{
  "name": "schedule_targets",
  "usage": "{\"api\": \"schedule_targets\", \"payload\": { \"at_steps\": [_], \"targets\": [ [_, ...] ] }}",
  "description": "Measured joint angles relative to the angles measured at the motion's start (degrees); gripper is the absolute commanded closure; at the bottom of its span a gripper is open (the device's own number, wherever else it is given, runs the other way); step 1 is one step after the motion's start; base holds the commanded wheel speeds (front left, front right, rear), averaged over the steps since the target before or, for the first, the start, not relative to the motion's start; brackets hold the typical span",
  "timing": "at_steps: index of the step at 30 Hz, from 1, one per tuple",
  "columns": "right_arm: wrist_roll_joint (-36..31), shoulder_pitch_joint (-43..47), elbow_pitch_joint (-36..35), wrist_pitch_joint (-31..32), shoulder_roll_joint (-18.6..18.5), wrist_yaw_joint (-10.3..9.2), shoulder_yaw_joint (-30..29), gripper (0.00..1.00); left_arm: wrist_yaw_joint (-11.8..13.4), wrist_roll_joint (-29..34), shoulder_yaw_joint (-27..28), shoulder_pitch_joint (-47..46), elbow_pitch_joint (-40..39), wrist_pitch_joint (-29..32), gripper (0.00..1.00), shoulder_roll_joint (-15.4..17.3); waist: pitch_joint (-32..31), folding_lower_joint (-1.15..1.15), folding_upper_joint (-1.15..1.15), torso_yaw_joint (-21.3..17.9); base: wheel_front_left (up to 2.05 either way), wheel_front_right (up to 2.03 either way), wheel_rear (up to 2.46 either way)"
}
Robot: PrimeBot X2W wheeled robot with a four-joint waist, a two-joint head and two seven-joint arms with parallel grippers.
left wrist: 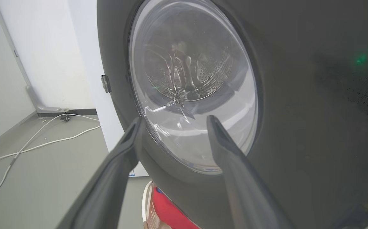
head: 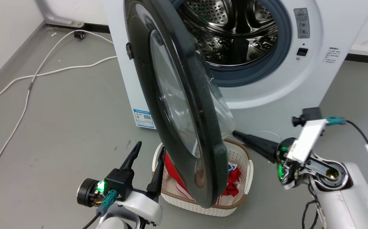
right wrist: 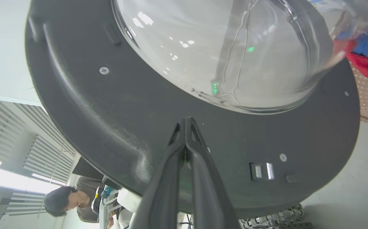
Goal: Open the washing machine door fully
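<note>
The white washing machine (head: 298, 82) stands ahead with its steel drum (head: 231, 28) exposed. Its door (head: 177, 105), a black disc with a glass bowl, is swung partly open and stands edge-on to the head view. My left gripper (head: 149, 152) is open at the door's outer side, low down. In the left wrist view its two fingers (left wrist: 174, 119) spread in front of the door (left wrist: 298, 111) glass. My right gripper (head: 235, 133) is shut, pointing at the door's inner side. The right wrist view has its tips (right wrist: 185, 120) against the door's (right wrist: 107, 121) black inner face, below the glass bowl (right wrist: 222, 47).
A white laundry basket (head: 241, 156) with red clothes sits on the floor right under the door's free edge. White cables (head: 28, 92) trail over the grey floor at the left. A person (right wrist: 63, 200) is seen beyond the door in the right wrist view.
</note>
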Motion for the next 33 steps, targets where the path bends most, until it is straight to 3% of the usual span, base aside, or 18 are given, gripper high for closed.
{"api": "schedule_targets", "payload": {
  "at_steps": [7,8,9,10,11,18,19,22,27,33],
  "targets": [
    [-0.99,6.64,-7.21,-13.52,0.38,0.0,-6.03,1.0,0.26,-0.82,0.6,1.11,-0.04,0.0,0.0,0.43,-0.85,0.0,0.0,-2.71,0.0,0.0,0.0],
    [-1.72,7.83,-8.39,-15.35,0.38,0.0,-6.61,0.93,0.31,-0.9,0.77,1.31,-0.04,0.0,0.0,0.51,-0.96,0.0,0.0,-3.15,0.0,0.0,0.0],
    [-2.26,9.06,-9.45,-16.96,0.38,0.0,-7.14,0.55,0.33,-1.01,0.85,1.46,0.01,0.0,0.0,0.58,-1.06,0.0,0.0,-3.58,0.0,0.0,0.0],
    [-2.55,10.48,-10.57,-18.59,0.43,0.0,-7.79,0.1,0.35,-1.22,0.89,1.56,0.05,0.0,0.0,0.65,-1.15,0.0,0.0,-4.01,0.0,0.0,0.0],
    [-2.88,11.88,-11.55,-20.04,0.44,0.0,-8.29,0.0,0.43,-1.33,0.98,1.69,0.12,0.0,0.0,0.76,-1.24,0.0,0.0,-4.39,0.0,0.0,0.0],
    [-10.72,20.21,-18.34,-29.54,0.48,0.0,-9.8,0.0,0.67,-1.85,1.76,2.04,0.38,0.0,0.0,1.69,-1.69,0.0,0.0,-6.49,0.0,0.0,0.0],
    [-15.21,22.79,-20.23,-32.73,0.48,0.0,-9.83,0.0,0.77,-1.99,1.98,2.27,0.4,0.0,0.0,1.91,-1.85,0.0,0.0,-7.17,0.0,0.0,0.0],
    [-19.31,24.85,-21.95,-35.68,0.46,0.0,-9.99,0.0,0.81,-2.22,2.05,2.42,0.48,0.0,0.0,2.02,-2.06,0.0,0.0,-7.73,0.0,0.0,0.0],
    [-36.99,28.82,-26.17,-44.64,-1.63,0.0,-10.66,0.0,1.01,-2.46,2.24,2.64,0.92,0.0,0.0,2.31,-2.58,0.0,0.0,-8.55,0.0,0.0,0.0],
    [-59.0,31.15,-31.41,-50.6,-3.03,0.01,-12.09,0.0,1.31,-2.98,2.59,2.93,1.11,0.0,0.0,2.8,-2.95,0.0,0.0,-9.03,0.0,0.0,0.0]
  ]
}}
